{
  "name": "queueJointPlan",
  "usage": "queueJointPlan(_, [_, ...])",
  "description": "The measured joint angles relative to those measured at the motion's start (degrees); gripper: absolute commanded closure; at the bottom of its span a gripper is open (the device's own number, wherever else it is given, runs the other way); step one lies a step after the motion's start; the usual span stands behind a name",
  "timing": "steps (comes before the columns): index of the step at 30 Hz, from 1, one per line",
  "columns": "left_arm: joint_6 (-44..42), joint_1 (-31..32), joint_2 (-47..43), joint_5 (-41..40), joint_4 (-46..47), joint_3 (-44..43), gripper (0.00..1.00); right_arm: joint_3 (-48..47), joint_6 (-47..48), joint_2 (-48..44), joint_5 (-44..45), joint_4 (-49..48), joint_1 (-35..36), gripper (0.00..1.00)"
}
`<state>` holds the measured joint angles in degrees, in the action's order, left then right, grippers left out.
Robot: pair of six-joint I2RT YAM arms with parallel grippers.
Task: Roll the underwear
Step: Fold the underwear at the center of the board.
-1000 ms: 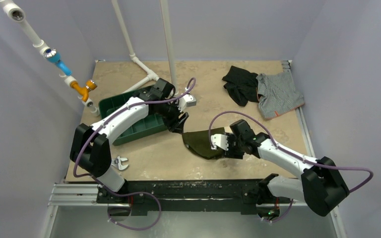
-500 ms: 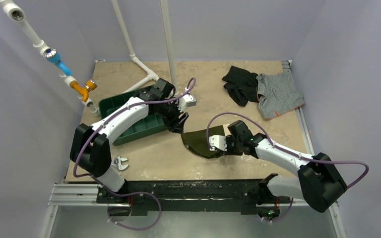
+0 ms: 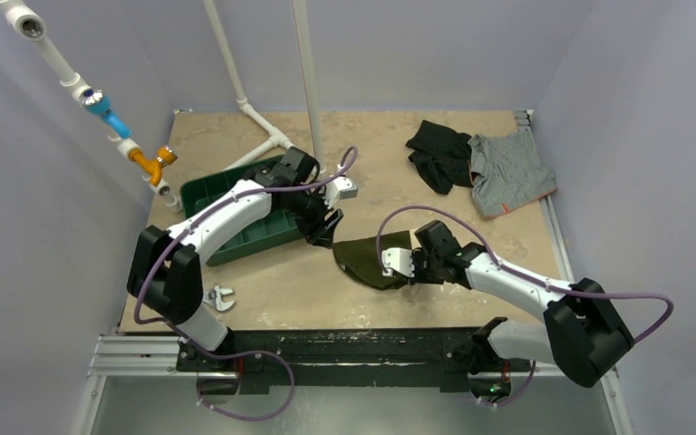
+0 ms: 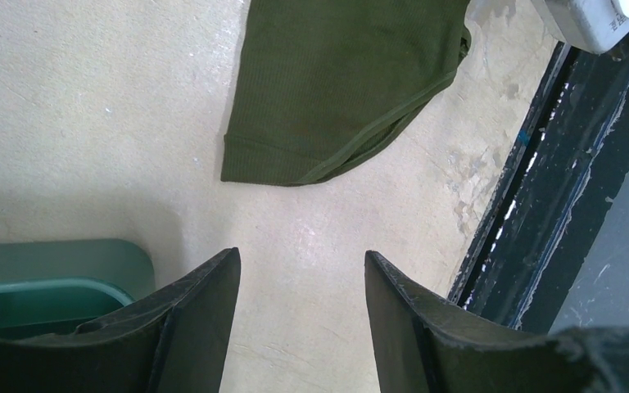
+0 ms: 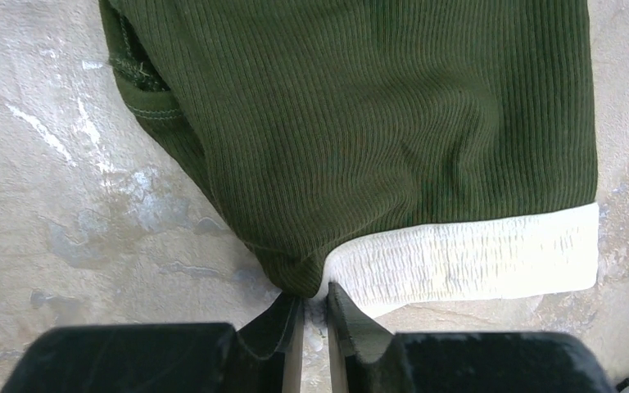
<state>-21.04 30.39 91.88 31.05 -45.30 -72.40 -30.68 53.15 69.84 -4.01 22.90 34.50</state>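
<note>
And the right gripper (image 5: 313, 299) has snapped in: a second ago its jaws stood wide, now they are drawn almost together on a pucker of olive cloth at the near edge of the underwear (image 3: 373, 260), right where the green meets the cream waistband (image 5: 475, 254). That looks like a real pinch, with fabric bunched up at the fingertips.

The garment lies mostly flat on the table (image 3: 281, 290), in the middle between the two arms, and has barely shifted over that second. No roll has begun.

The left gripper (image 4: 301, 262) hangs with its jaws spread and nothing between them, above bare table beside the green tray (image 4: 41, 270); the underwear's far hem sits just ahead of it, not touching.

With an edge now in hand, the right arm seems set to turn that waistband corner over and begin the roll, though a one-corner grip could drag the cloth askew.
</note>
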Motion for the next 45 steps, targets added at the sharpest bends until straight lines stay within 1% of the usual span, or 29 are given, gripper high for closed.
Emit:
queueJointPlan(5, [-1.1,0.0,-0.9,0.0,0.6,1.2,0.44,-2.5,-1.3,1.7,-0.7,3.4,0.0,0.91])
queueJointPlan(12, [-1.1,0.1,-4.8,1.3,2.6,5.5,0.44,-9.4,-4.8,5.9,-6.8,10.2,0.0,0.92])
queueJointPlan(16, [-1.0,1.2,-8.8,1.3,7.1,10.2,0.44,-13.6,-7.4,8.4,-11.2,13.4,0.0,0.93])
queueJointPlan(22, [0.9,4.7,-19.0,0.4,16.2,20.5,0.44,-19.0,-10.2,13.7,-16.5,17.8,0.0,0.93])
queueJointPlan(25, [1.8,5.0,-21.9,0.4,18.6,22.9,0.44,-21.4,-11.1,16.7,-18.3,20.3,-0.2,0.94])
queueJointPlan(28, [2.0,6.7,-22.1,-0.1,21.1,24.4,0.44,-24.1,-11.2,19.8,-19.8,23.0,-0.6,0.94])
queueJointPlan(34, [1.9,13.7,-21.9,-1.0,23.1,28.0,0.44,-30.1,-11.1,24.9,-22.9,28.5,-3.0,0.94])
queueJointPlan(38, [1.9,15.9,-21.2,-2.2,24.9,28.3,0.44,-33.9,-10.3,28.0,-24.7,32.0,-5.2,0.94])
queueJointPlan(41, [1.9,18.8,-19.4,-4.4,27.2,28.3,0.43,-36.9,-9.2,30.7,-26.2,34.4,-7.3,0.95])
queueJointPlan(45, [1.8,22.8,-14.1,-7.8,30.3,28.2,0.42,-39.5,-8.0,33.4,-27.5,37.0,-9.0,0.95])
